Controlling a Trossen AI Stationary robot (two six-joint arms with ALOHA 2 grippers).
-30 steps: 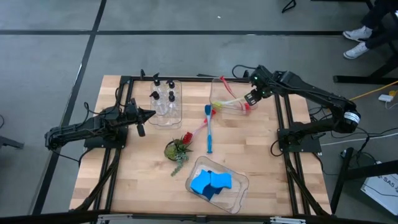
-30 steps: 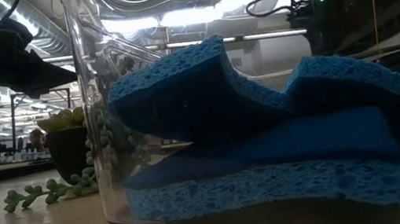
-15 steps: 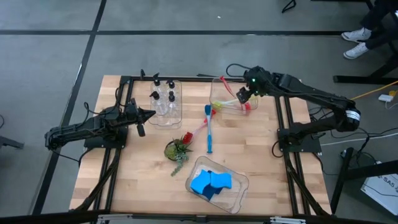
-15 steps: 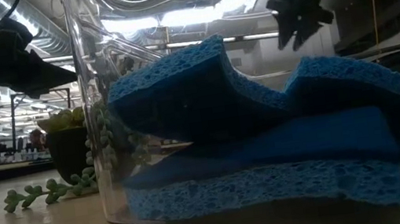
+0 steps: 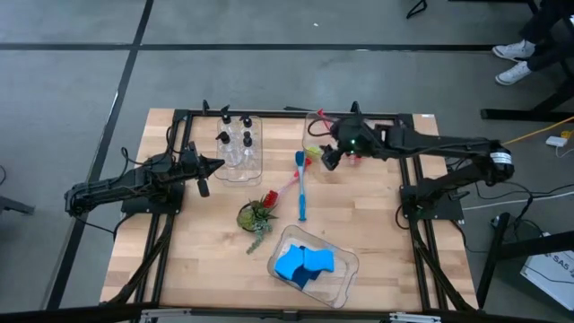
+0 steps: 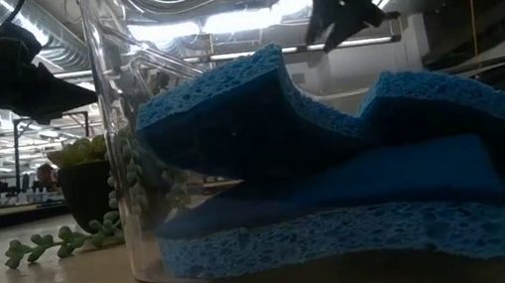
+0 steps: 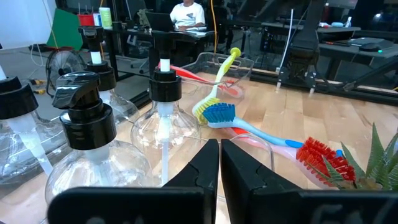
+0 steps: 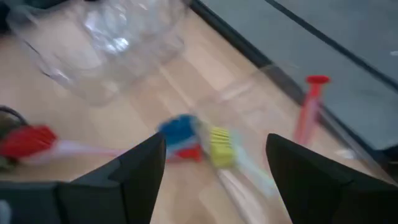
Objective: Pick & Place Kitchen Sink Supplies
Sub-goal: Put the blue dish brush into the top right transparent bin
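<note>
reaching for the loose brushes

hovering over the brush heads, the right pincer (image 5: 328, 159) hangs with its fingers spread wide and nothing between them, just beside the far bin (image 5: 316, 144). the step in hand looks like a fresh pick: the blue brush (image 5: 301, 187) and the red brush (image 5: 285, 187) lie crossed on the bare tabletop (image 5: 206, 242), not yet binned. the next move, as i judge it, calls for coming down squarely over one handle, away from where the two cross, so the pinch lifts one brush alone.

the far bin holds the yellow-green brush (image 7: 219, 84), leaning with its head over the rim, and a red-handled one beside it. the bottle bin (image 5: 240, 168) holds the pump bottles (image 5: 235, 139). the near bin (image 5: 345, 269) holds the blue sponges (image 5: 303, 264), stacked. the left pincer (image 7: 219, 163) waits pressed together, empty, just beside the bottle bin.
</note>
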